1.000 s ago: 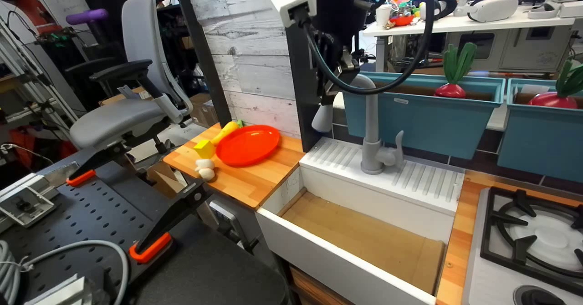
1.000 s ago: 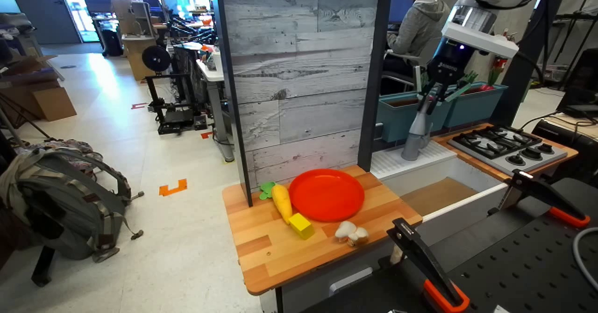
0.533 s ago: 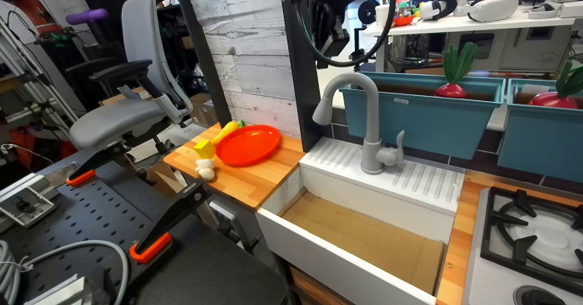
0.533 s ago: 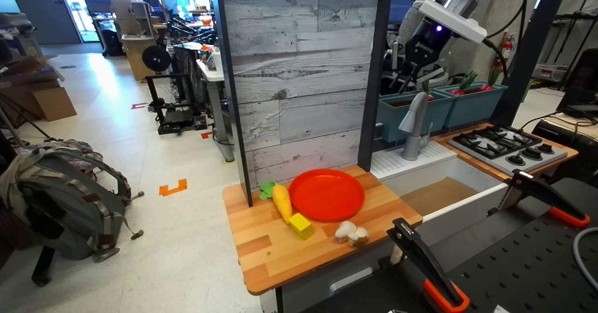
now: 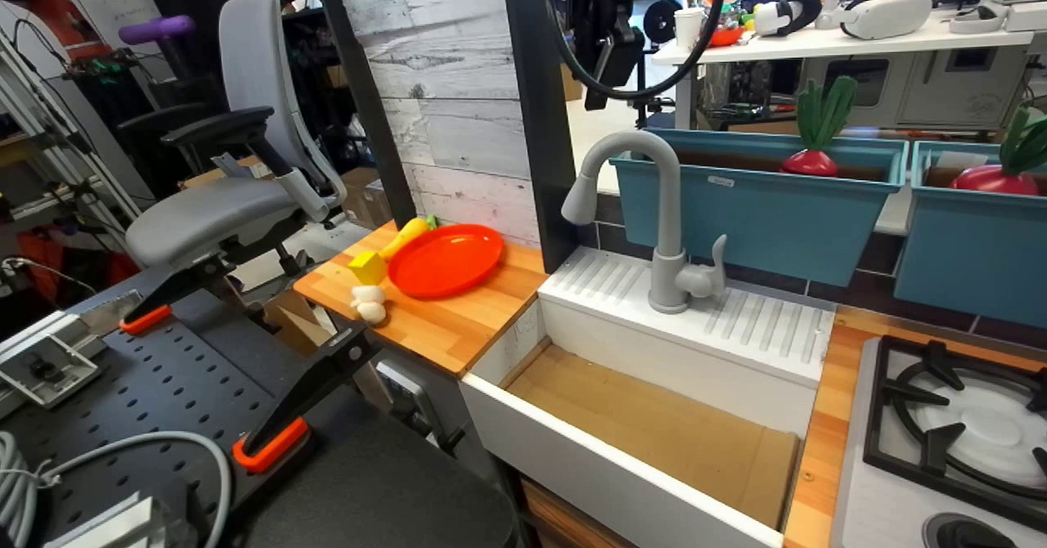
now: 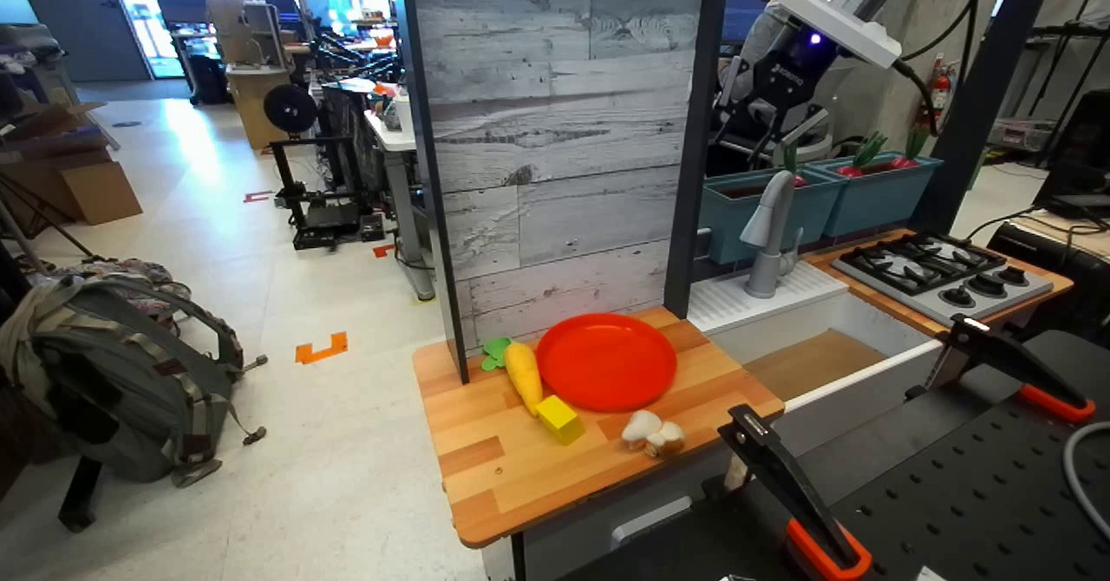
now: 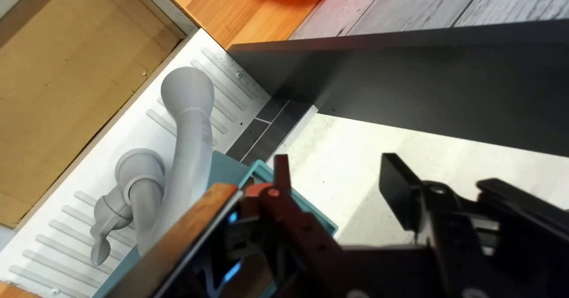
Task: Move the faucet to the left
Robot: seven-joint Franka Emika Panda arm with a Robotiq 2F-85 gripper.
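The grey gooseneck faucet (image 5: 669, 204) stands upright on the white ribbed ledge behind the sink (image 5: 622, 450). In that view its arched spout points left. The faucet also shows in an exterior view (image 6: 767, 260) and in the wrist view (image 7: 193, 133), left of my jaws. My gripper (image 7: 336, 164) is open, with nothing between its fingers. It hangs above the spout and apart from it in an exterior view (image 5: 601, 94), and also shows up and left of the spout in an exterior view (image 6: 767, 149). Its upper body is cut off by one frame's edge.
Turquoise planters (image 5: 752, 221) with red radishes stand behind the faucet. A black post (image 5: 544, 155) with a wooden panel (image 6: 564, 130) rises beside the ledge. A red plate (image 5: 446, 262) and toy food lie on the wooden counter. A stove (image 5: 965, 425) sits beyond the sink.
One second ago my gripper was at the spout. It has since lifted up and away from it. The spout's nozzle has swung slightly, and has not moved over the last half second.
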